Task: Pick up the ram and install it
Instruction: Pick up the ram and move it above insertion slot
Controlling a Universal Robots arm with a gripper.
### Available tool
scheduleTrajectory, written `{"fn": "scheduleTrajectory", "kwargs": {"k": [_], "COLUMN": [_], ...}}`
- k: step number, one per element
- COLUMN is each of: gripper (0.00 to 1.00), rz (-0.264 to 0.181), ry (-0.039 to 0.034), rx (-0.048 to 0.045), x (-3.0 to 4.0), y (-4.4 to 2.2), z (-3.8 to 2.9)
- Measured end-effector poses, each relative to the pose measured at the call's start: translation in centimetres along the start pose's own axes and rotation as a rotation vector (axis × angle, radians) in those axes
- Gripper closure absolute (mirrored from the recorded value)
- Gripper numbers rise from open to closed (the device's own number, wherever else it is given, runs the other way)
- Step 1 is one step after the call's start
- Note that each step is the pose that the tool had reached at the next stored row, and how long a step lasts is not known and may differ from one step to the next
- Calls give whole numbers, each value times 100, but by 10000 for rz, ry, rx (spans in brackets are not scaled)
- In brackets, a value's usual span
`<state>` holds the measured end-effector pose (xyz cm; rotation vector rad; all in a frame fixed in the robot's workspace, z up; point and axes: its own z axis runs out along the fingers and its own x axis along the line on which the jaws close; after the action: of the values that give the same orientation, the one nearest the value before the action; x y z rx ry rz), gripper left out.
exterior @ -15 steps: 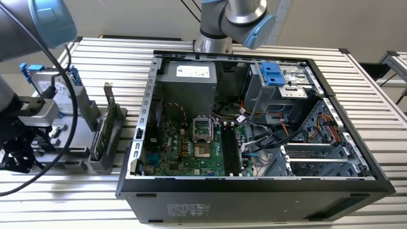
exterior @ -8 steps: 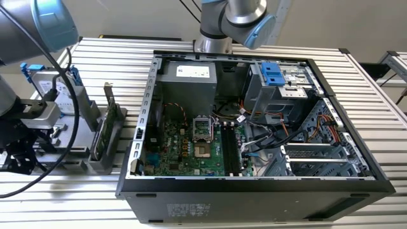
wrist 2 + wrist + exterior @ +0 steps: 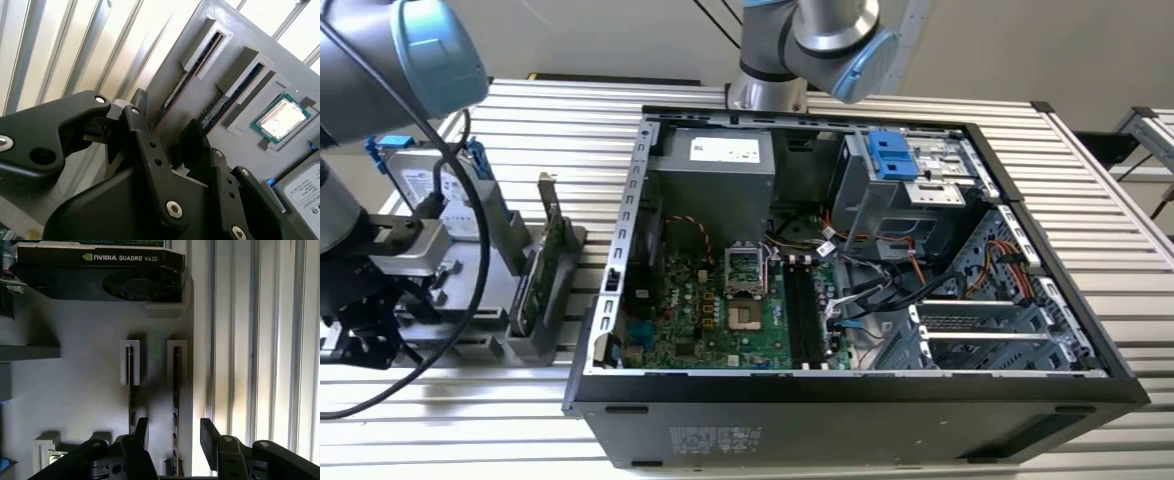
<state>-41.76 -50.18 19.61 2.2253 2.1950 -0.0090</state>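
Two ram sticks stand on edge in slots of a grey holder (image 3: 80,390). In the first wrist view the ram (image 3: 176,390) nearer the holder's edge runs between my fingertips, and the other stick (image 3: 131,390) lies just outside them. The second wrist view shows the same ram (image 3: 192,70) leading down into the gap, with the other stick (image 3: 235,92) beside it. My gripper (image 3: 175,432) (image 3: 167,125) is open, its jaws on either side of the ram with a gap on each side. In the exterior view the gripper (image 3: 367,335) hangs over the holder at the far left.
An open computer case (image 3: 854,390) fills the middle, with the motherboard's long memory slots (image 3: 803,310) near its front. On the holder stand a graphics card (image 3: 100,275), a hard drive (image 3: 427,180) and a processor chip (image 3: 279,117). A second arm (image 3: 801,50) stands behind the case.
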Motion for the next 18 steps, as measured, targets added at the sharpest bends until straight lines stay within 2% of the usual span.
{"fn": "scheduleTrajectory", "kwargs": {"k": [8,14,15,18], "gripper": [0,0,100,100], "rz": [0,0,0,0], "ry": [0,0,0,0], "rx": [1,0,0,1], "x": [17,18,18,18], "y": [0,-3,-4,-6], "z": [46,47,47,47]}}
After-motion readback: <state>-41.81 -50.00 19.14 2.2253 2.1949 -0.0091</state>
